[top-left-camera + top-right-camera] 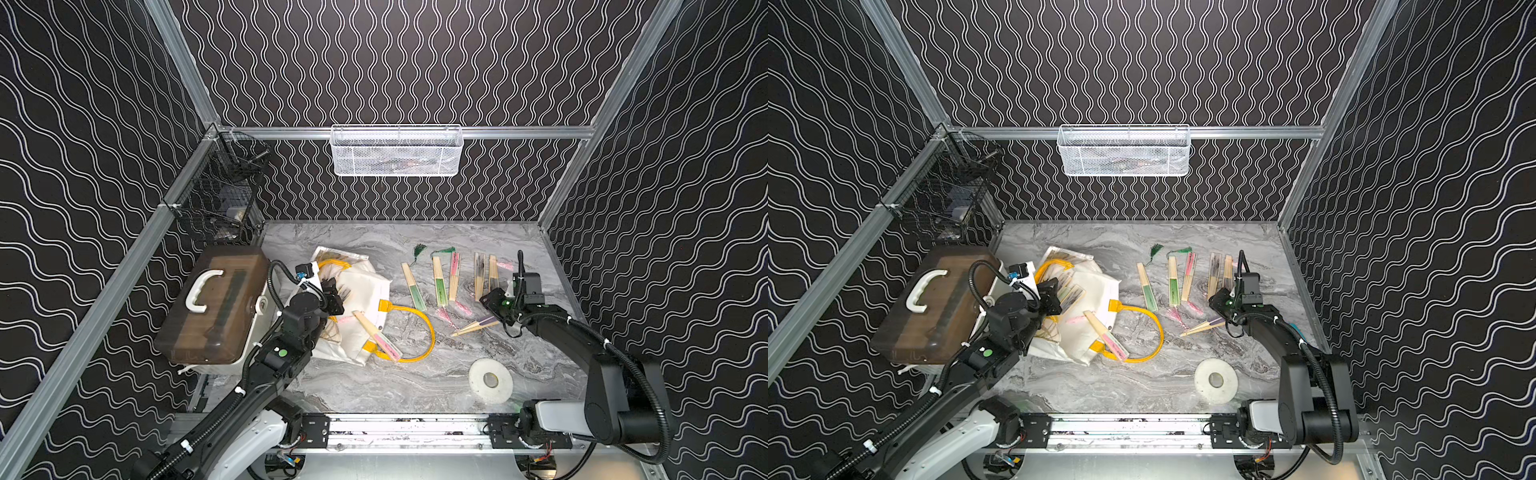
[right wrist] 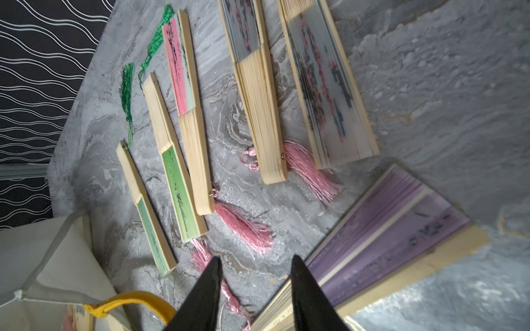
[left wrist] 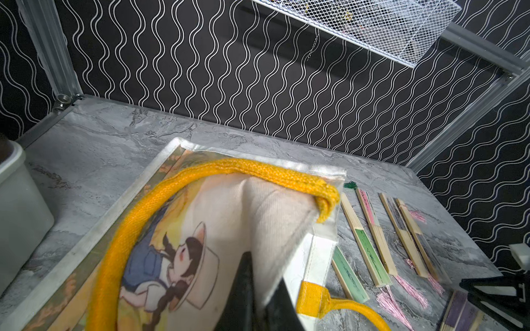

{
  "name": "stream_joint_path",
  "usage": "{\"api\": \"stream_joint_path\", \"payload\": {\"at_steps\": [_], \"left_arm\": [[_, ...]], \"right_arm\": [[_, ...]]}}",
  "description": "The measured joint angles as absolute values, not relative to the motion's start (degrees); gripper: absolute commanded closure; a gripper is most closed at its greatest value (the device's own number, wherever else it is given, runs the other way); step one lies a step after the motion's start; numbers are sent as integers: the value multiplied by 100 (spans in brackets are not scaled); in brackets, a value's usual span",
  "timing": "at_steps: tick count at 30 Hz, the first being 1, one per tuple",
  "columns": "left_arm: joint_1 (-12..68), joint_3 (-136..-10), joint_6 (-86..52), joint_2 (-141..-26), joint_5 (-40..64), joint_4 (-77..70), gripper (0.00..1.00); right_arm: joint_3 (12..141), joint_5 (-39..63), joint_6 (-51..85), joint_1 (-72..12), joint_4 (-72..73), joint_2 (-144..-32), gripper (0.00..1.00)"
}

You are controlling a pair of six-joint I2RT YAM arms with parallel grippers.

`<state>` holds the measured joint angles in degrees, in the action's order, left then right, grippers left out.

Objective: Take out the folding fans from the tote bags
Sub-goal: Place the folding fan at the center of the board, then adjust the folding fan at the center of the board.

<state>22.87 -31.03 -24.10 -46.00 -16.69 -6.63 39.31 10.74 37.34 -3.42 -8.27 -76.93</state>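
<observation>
Left fingers (image 1: 331, 287) are closed tight, pinching a fold of canvas on the printed tote bag (image 3: 177, 258). In the left wrist view the cloth rises in a ridge from between the tips. The bag's yellow handle (image 3: 258, 169) loops just past them.

The tote bags (image 1: 365, 286) lie in a heap under and around my left fingers, flat on the tabletop (image 1: 395, 386). In a top view a few fans in the bag mouth (image 1: 1070, 293) show just beside the left tips; I can't count them. One pink-and-green fan (image 1: 377, 334) lies on top of the white canvas, across a yellow patch. It is between my two sets of fingers, nearer the left.

Right fingers (image 1: 489, 300) are partly open with nothing between them, tips pointing down at the tabletop.
- **Purple fan** (image 2: 387, 229): slightly spread, lying right at one tip. I can't tell whether they touch.
- **Pink tassel** (image 2: 200, 252): lies just beside the other tip.
- **Row of five closed fans** (image 1: 439, 286): beyond the right tips, flat on the tabletop and side by side. Two are green, one pink, two ink-printed, with green and pink tassels.

The brown-lidded box (image 1: 216, 303) sits just outboard of my left wrist. The white ring (image 1: 490, 380) lies on the tabletop behind the right fingers, well apart from the fans.
</observation>
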Motion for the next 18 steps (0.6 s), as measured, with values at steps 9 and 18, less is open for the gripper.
{"api": "stream_joint_path", "payload": {"at_steps": [9,18], "left_arm": [[2287,-3026,-2401,-4442,-1629,-703,100],[2287,-2971,-2257,-4425,-1566,-770,100]], "right_arm": [[4357,161,3857,-338,-2217,-7325,38],[4534,69,3992,-327,-2746,-7673,33]]}}
